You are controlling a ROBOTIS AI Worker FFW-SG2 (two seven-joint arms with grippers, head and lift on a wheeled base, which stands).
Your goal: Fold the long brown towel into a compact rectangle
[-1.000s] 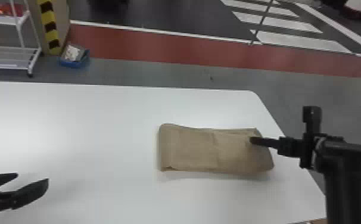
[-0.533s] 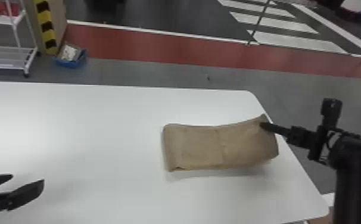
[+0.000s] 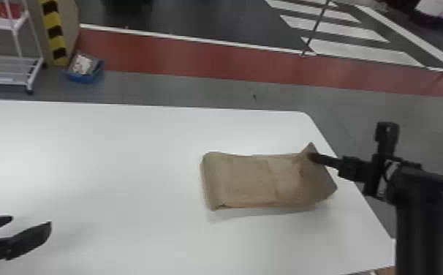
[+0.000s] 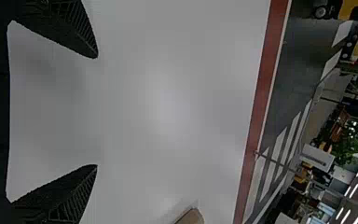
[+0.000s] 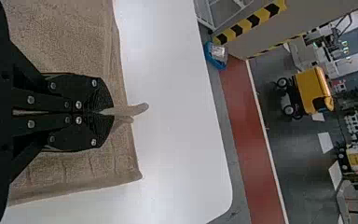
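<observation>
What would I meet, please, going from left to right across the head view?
The open left gripper → the blue bin → the folded brown towel → the right gripper, pinching the towel near its right end.

The towel (image 3: 248, 181) is brown, the table (image 3: 122, 164) white.

Brown towel (image 3: 250, 180), folded flat, lying on white table (image 3: 122, 164), 1 far corner raised.
</observation>
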